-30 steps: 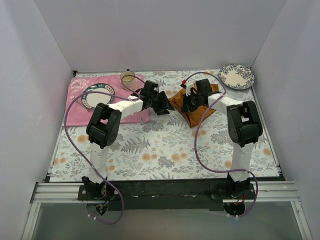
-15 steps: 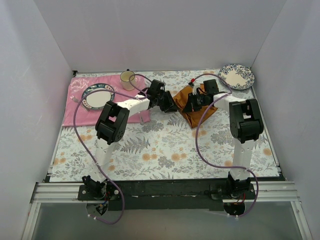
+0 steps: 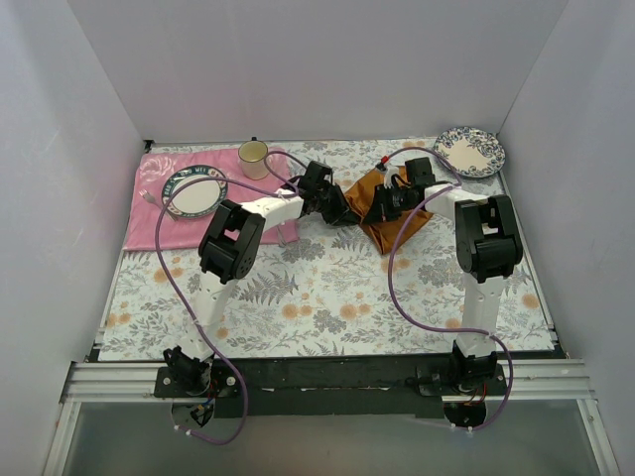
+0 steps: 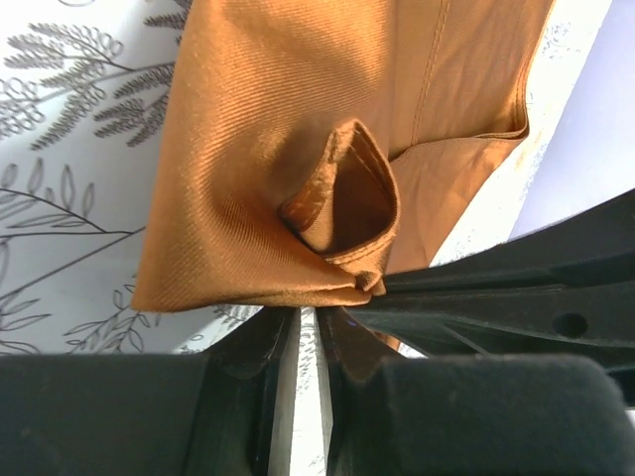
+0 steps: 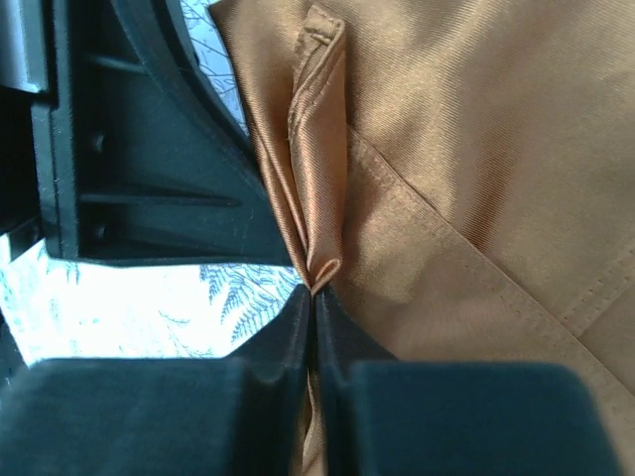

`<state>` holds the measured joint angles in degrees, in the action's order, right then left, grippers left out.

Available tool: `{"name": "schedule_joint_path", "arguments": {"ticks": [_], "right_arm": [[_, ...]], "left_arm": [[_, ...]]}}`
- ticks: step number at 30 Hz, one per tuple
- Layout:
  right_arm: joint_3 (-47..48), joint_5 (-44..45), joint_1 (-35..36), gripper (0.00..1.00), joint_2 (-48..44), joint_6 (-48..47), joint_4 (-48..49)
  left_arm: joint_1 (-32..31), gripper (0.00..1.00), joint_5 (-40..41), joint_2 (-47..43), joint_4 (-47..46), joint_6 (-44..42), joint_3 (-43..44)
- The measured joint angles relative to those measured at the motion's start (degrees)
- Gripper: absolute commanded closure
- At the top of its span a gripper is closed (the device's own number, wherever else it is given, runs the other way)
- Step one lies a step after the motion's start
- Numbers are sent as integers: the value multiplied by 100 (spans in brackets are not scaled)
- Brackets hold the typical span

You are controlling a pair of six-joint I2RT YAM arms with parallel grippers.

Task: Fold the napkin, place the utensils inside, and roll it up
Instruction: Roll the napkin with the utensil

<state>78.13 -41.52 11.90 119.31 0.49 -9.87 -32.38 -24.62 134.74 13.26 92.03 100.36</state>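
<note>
The rust-orange napkin lies bunched at the back middle of the floral tablecloth. My right gripper is shut on a raised fold of the napkin, with the cloth pinched at its tips. My left gripper is at the napkin's left edge, close to the right gripper. In the left wrist view the napkin ends just beyond the left gripper, whose jaws stand a narrow gap apart with only tablecloth showing between them. The white soup spoon is not in view.
A pink placemat at the back left bears a blue-rimmed plate. A cream cup stands behind it. A floral plate sits at the back right corner. Purple cables loop over both arms.
My left gripper has moved right, from over the tablecloth just left of the napkin to the napkin's left edge. My right gripper has turned slightly while holding the napkin fold.
</note>
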Motion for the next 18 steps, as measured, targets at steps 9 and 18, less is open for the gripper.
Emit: {"name": "schedule_joint_path", "arguments": {"ticks": [9,18], "right_arm": [[205,417,98,54,-55,-120,-494],[310,909,144,39,-452,-219,-704]], "left_arm": [[-35,90,-26,2,-4,68,87],[-37,91,-48,98,0,79,269]]}}
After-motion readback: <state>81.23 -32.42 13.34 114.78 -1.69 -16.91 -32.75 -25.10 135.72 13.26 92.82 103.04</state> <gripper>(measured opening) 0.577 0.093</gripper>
